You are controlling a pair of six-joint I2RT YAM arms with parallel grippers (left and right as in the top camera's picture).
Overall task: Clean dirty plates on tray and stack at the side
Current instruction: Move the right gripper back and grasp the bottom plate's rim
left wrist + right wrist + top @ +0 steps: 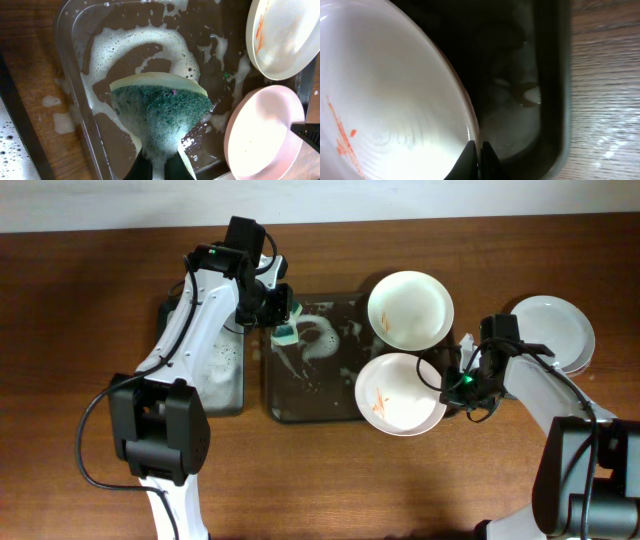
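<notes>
Left jaws: clamped on a green-and-yellow sponge (286, 332) at the far left of the tray (300, 408). In the left wrist view the sponge fans out from the dark fingertips, its green scouring face toward the camera.
Tray: dark and rectangular, at the middle of the counter (80, 300). It is streaked with white foam (322, 340) and stands just right of a narrower dark tub (228, 385).
Right jaws: drawn together on the right rim of the smeared plate (400, 395). In the right wrist view the white rim curves down into the pinched tips.
Smeared plate: at the tray's near right corner, overhanging the tray rim. Thin orange marks show on the left side of its well.
Far plate (410, 308): at the tray's far right corner, just beyond the smeared plate and right of the sponge. Neither pair of jaws holds it.
Side plate (552, 328): on the counter to the right, apart from the tray and beyond the right arm.
Hidden: the left arm covers much of the tub, and the right arm cuts off the side plate's near left edge.
Hard to make out: whether the two plates on the tray overlap or only touch at their edges, and whether the sponge presses on the tray floor. In the right wrist view, the tray past the plate is dark and blurred.
</notes>
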